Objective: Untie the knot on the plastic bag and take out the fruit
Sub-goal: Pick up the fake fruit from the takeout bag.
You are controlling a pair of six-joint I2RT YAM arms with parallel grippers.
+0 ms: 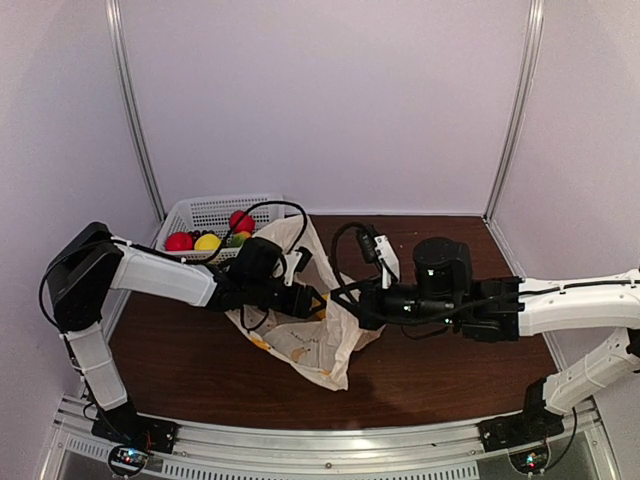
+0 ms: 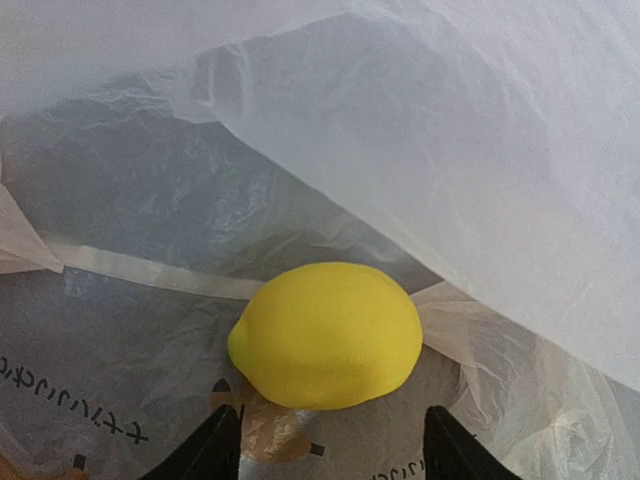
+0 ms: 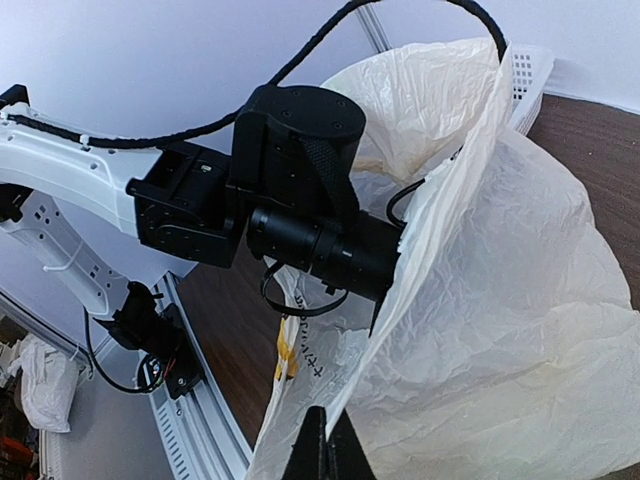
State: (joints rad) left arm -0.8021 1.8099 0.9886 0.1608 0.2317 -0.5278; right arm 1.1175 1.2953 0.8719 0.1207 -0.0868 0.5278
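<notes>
My left gripper (image 2: 330, 455) is inside the plastic bag (image 2: 450, 150), jaws standing apart with nothing between them. A yellow fruit (image 2: 325, 335) lies on the bag's printed film just beyond my fingertips, and I cannot tell whether they touch it. My right gripper (image 3: 323, 450) is closed tight on an edge of the bag's film near its open mouth, and the crinkled sheet spreads from that pinch over my left wrist. The bag lies on the dark table (image 1: 430, 380) between my two arms. Behind it, at the table's far left corner, a white basket (image 1: 200, 212) holds red, yellow and green fruits (image 1: 207, 242).
</notes>
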